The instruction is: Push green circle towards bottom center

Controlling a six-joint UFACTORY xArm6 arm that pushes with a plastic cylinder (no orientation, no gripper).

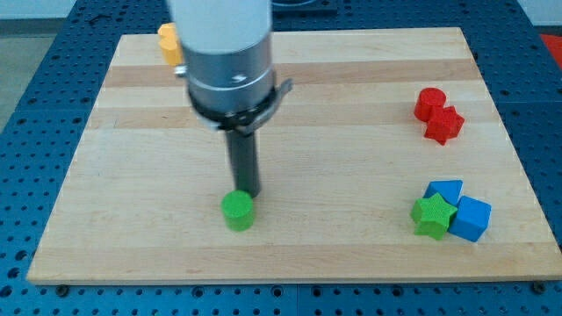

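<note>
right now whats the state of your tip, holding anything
No gripper: my tip holds nothing, sitting just above and slightly right of the green circle in the view; whether they touch cannot be told.

White arm housing (219, 26); grey metal collar (230, 83) (black clamp beneath); straight dark rod (243, 158).

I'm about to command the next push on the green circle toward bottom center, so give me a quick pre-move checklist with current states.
1. My tip sits just above the round green circle block, on its top-right side: ok.
2. Tip touching the circle: cannot tell.
3. Path from circle to the wooden board's bottom edge free of blocks: ok.
4. Green star block and the two blue blocks lie far to the view's right: ok.
5. Red blocks and the orange block are away from the path: ok.
</note>
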